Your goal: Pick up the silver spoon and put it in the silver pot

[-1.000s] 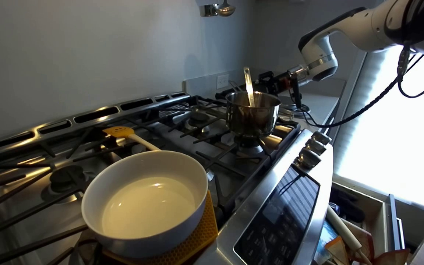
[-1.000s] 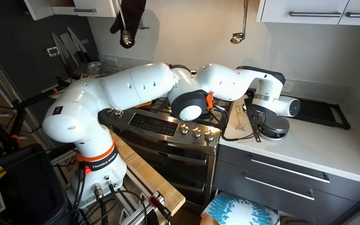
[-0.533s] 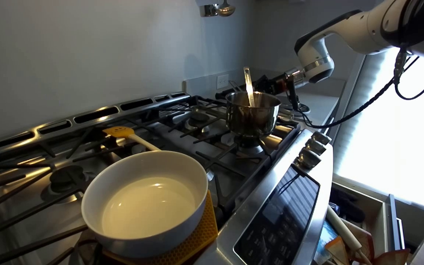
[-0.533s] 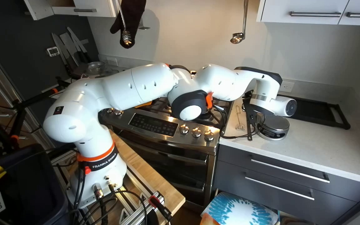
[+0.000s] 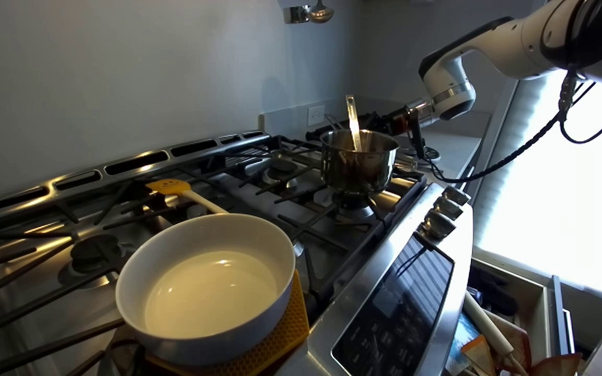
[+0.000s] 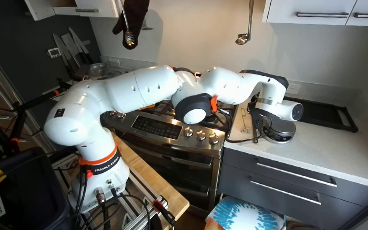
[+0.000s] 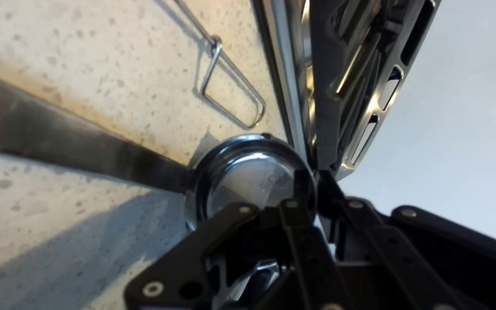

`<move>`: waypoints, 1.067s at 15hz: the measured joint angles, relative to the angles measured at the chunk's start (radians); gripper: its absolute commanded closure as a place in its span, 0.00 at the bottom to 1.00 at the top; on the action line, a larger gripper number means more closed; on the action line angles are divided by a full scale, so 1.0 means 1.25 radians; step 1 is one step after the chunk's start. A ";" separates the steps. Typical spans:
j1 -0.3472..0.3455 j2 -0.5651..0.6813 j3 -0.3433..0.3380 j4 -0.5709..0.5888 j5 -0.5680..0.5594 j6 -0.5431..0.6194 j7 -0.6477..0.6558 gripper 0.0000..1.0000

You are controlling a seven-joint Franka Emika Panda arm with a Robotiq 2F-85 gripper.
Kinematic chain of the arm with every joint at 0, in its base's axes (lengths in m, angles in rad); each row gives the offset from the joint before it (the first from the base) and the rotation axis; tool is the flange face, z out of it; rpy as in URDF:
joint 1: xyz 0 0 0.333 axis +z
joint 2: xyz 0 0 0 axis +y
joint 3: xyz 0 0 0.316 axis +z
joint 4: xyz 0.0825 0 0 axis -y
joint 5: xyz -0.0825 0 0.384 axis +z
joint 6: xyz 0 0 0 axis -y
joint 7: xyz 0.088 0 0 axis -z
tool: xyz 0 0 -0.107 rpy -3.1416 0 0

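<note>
Over a speckled countertop (image 7: pixel 58 51) beside a gas stove (image 6: pixel 160 140), the black gripper (image 7: pixel 316 185) has its fingertips close together; they appear, in the blurred wrist view, to pinch the rim of the silver spoon (image 7: pixel 153 169), which has a round, ladle-like bowl and a long flat handle. A wire whisk (image 6: pixel 245 129) lies near it on the countertop. In an exterior view, the silver pot (image 5: pixel 358 166) stands on the stove with a pale utensil (image 5: pixel 354 125) leaning in it. Nearer, a wide cream-lined pan (image 5: pixel 212 295) sits on an orange honeycomb trivet (image 5: pixel 298 305).
</note>
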 measured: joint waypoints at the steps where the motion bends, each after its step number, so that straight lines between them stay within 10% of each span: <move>1: 0.000 0.000 0.000 0.000 0.000 0.000 -0.008 0.97; 16: 0.033 -0.129 -0.022 -0.035 -0.095 -0.055 -0.058 0.98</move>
